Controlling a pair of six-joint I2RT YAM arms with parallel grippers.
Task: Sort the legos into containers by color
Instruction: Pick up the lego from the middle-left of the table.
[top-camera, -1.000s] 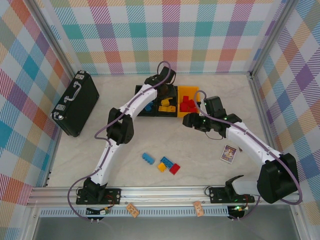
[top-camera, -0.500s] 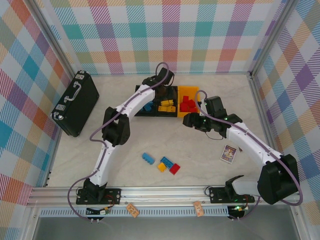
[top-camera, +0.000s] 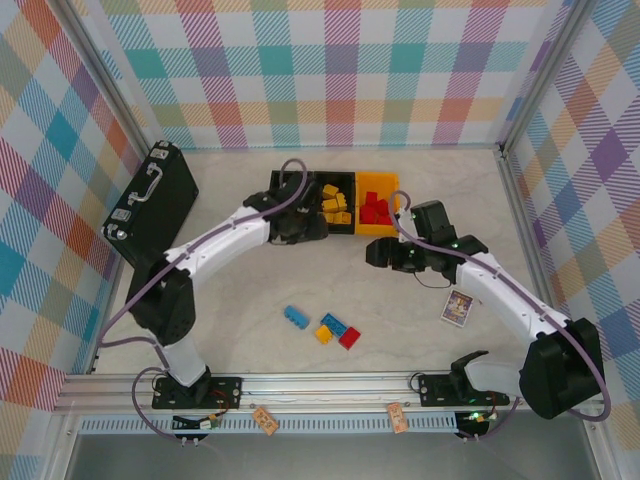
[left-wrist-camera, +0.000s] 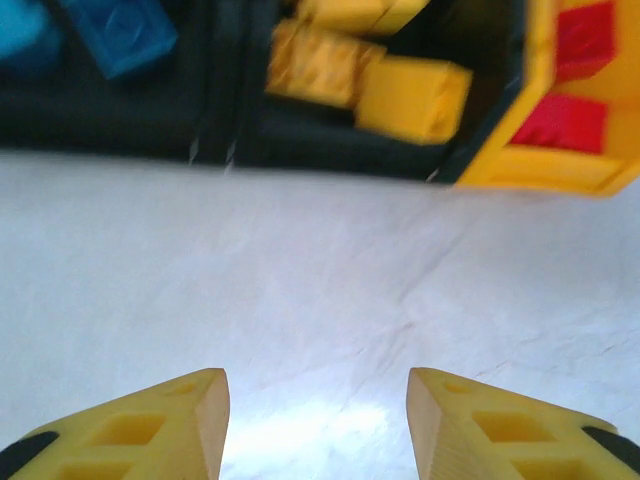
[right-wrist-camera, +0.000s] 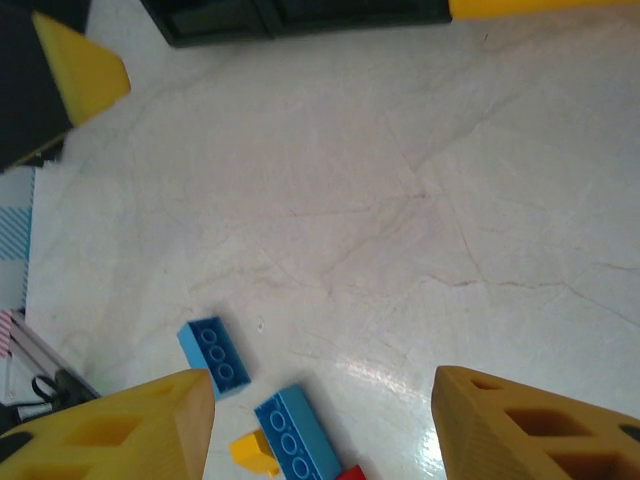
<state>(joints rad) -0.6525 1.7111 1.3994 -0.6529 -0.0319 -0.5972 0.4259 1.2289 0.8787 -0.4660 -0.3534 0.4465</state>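
Observation:
Three joined bins (top-camera: 388, 232) stand at the back: blue legos (left-wrist-camera: 110, 35) fill the left black one, yellow legos (top-camera: 335, 205) (left-wrist-camera: 370, 75) the middle black one, red legos (top-camera: 377, 212) (left-wrist-camera: 580, 80) the yellow-orange one (left-wrist-camera: 545, 165). On the table lie loose legos: a blue one (top-camera: 296, 317) (right-wrist-camera: 213, 355), a second blue one (top-camera: 332, 324) (right-wrist-camera: 295, 440) on a yellow one (right-wrist-camera: 255, 452), and a red one (top-camera: 349, 338). My left gripper (top-camera: 312, 230) (left-wrist-camera: 315, 420) hangs open and empty over bare table just in front of the bins. My right gripper (top-camera: 375, 252) (right-wrist-camera: 320, 420) is open and empty, between the bins and the loose legos.
A black briefcase (top-camera: 152, 205) with a handle lies at the left wall. A small printed card (top-camera: 458, 306) rests under the right forearm. Bare tabletop spans the stretch between the bins and the loose legos. A left finger (right-wrist-camera: 85, 70) shows at the right wrist view's top left.
My left arm has drawn back from above the bins to the table just in front of them, its elbow swinging left. The right gripper has shifted slightly nearer.

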